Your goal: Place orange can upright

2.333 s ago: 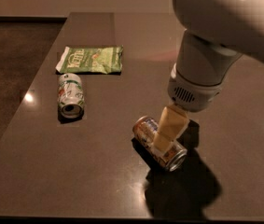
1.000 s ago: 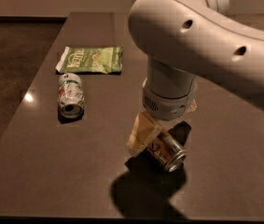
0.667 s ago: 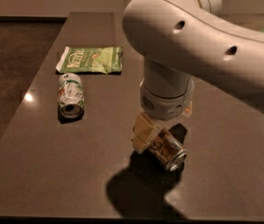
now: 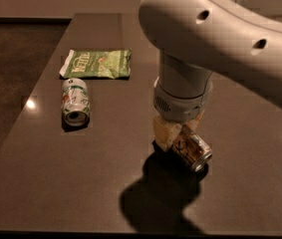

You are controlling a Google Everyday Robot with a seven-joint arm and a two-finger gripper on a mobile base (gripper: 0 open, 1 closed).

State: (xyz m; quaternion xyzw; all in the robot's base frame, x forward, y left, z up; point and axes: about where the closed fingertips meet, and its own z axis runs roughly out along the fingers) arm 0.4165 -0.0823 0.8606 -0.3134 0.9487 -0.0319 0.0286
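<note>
The orange can point(image 4: 192, 150) lies on its side on the dark table point(image 4: 80, 173), right of centre, with its silver end facing the front right. My gripper point(image 4: 176, 133) comes straight down onto it from under the big white arm. One cream finger point(image 4: 162, 132) is at the can's left side; the other is mostly hidden behind the can. The gripper is closing on the can, which looks slightly raised at its far end over a dark shadow.
A green-and-white can point(image 4: 75, 102) lies on its side at the left. A green chip bag point(image 4: 96, 63) lies flat behind it. The table's left edge and front edge are close by.
The arm has turned and swung over the can. The fingers are closing around the orange can, and the can has shifted slightly up and to the right.
</note>
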